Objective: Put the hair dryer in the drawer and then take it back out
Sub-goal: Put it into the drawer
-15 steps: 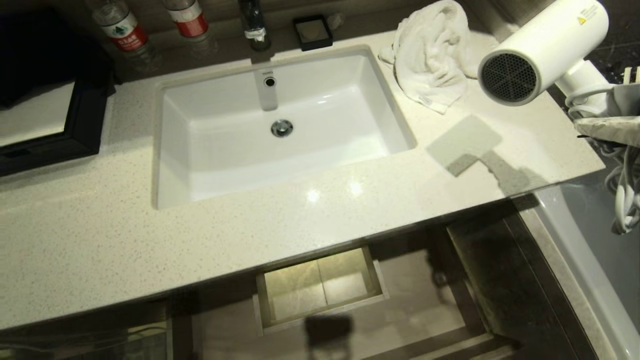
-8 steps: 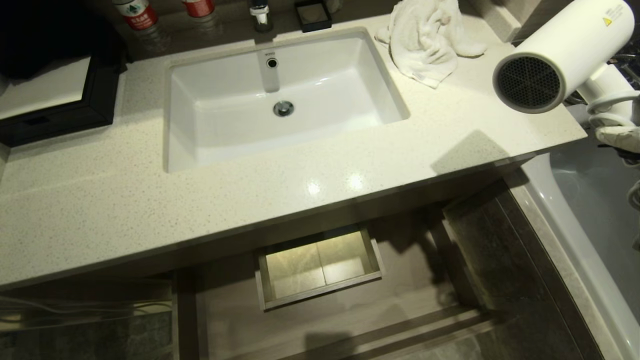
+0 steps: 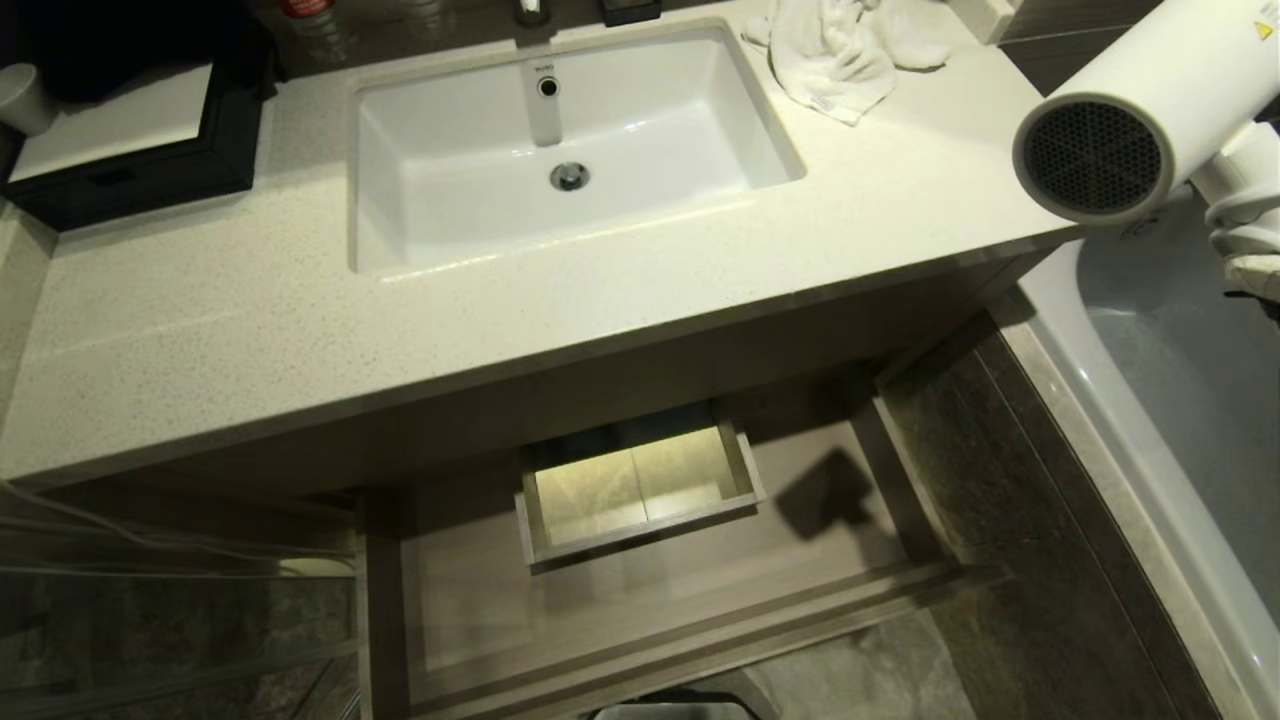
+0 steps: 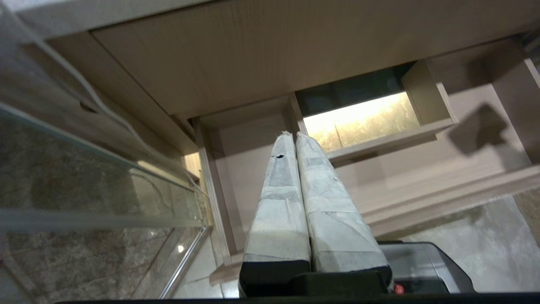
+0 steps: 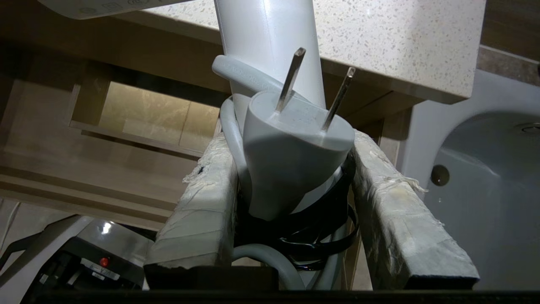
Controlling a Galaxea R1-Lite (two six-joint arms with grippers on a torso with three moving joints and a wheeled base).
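The white hair dryer (image 3: pixel 1150 100) hangs at the upper right of the head view, beyond the counter's right end, its dark grille facing me. My right gripper (image 5: pixel 291 169) is shut on its handle (image 5: pixel 265 33), with the plug (image 5: pixel 295 143) and coiled cord wedged between the taped fingers (image 5: pixel 202 202). One finger (image 3: pixel 1250 272) shows at the head view's right edge. Under the counter the wide light-wood drawer (image 3: pixel 650 600) stands pulled out, a boxed cutout (image 3: pixel 640 490) inside it. My left gripper (image 4: pixel 295 137) is shut and empty, low before the drawer's (image 4: pixel 422 177) left part.
A speckled counter (image 3: pixel 300 330) holds a white sink (image 3: pixel 420 180), a crumpled towel (image 3: pixel 830 50) and a black tray (image 3: pixel 130 140). A bathtub (image 3: pixel 1180 400) lies right of the vanity. A glass panel (image 4: pixel 84 181) stands on the left.
The whole head view has shifted: the counter slid up the picture and more of the drawer shows. The dryer stays held at the upper right; its shadow went from the counter to the drawer floor.
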